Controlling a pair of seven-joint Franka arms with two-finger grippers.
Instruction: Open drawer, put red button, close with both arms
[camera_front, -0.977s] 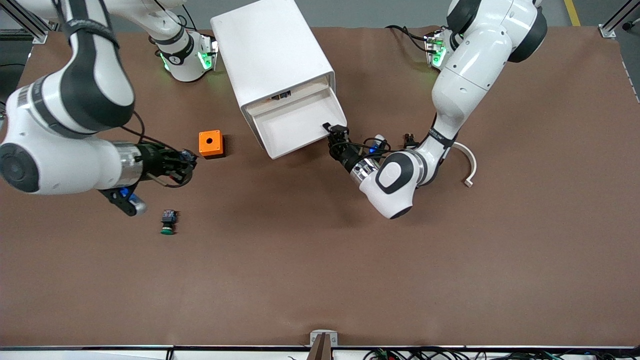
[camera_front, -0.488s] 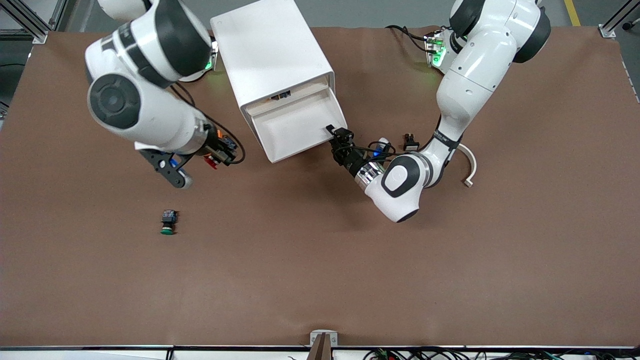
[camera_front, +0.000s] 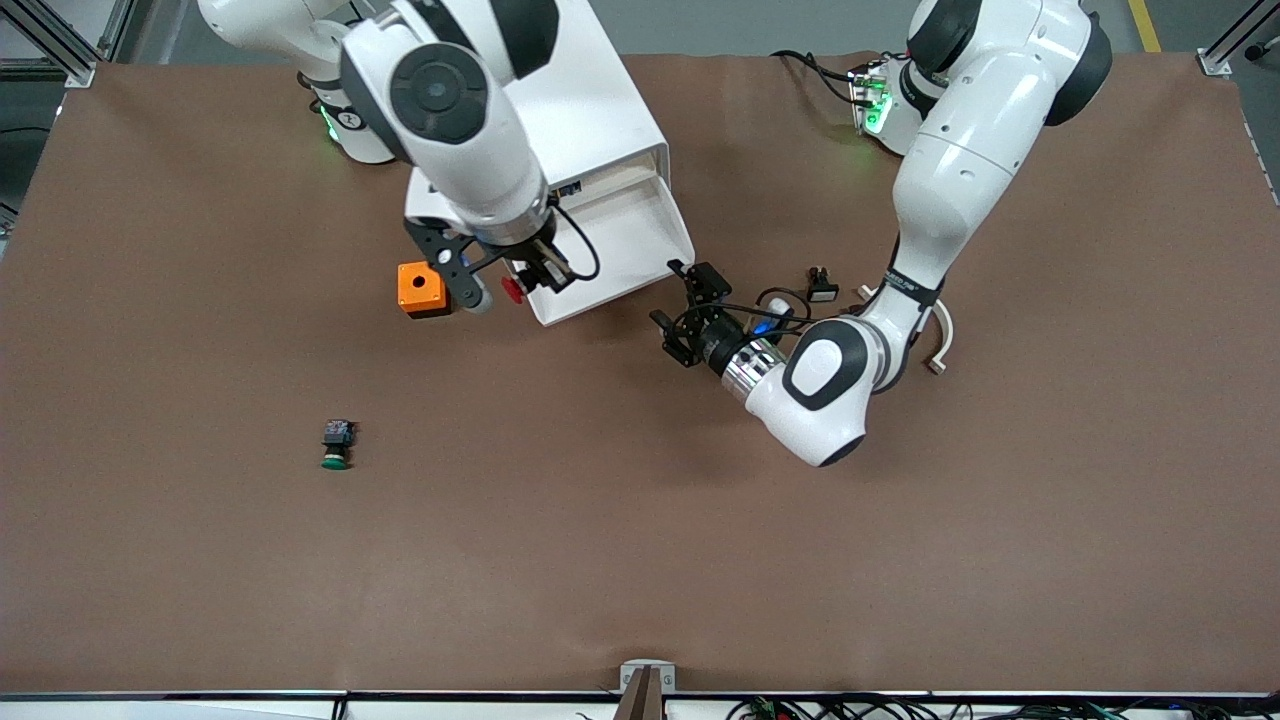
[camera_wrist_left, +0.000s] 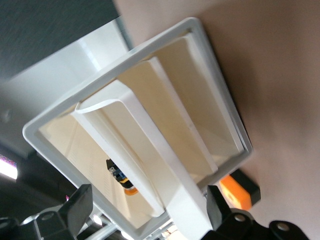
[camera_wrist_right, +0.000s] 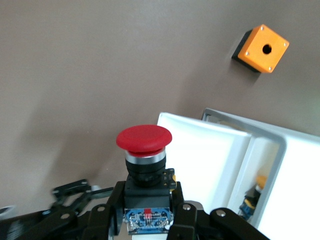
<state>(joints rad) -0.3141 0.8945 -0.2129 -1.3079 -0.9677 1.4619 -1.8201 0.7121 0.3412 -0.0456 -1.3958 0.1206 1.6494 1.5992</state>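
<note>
While left gripper (camera_front: 690, 312) gapes, right gripper (camera_wrist_right: 146, 220) pinches red button (camera_wrist_right: 144, 145)

Both arms are glossy white, built of rounded, bulbous links joined by black bands. The right arm (camera_front: 440, 120) shows a round dark grey cap on its big joint, just above the drawer (camera_front: 610, 255). A black cable loops from its wrist, where a black bracket carries a blue-and-silver part. The right gripper (camera_wrist_right: 146, 212) is black, with silver screws in its finger mounts and a small blue circuit board between them. The left arm (camera_front: 960, 170) has a rounded grey panel on its elbow, a polished silver ring at the wrist, black cables and a blue light there. Green lights glow on both bases. The left gripper (camera_front: 690, 315) is black.
</note>
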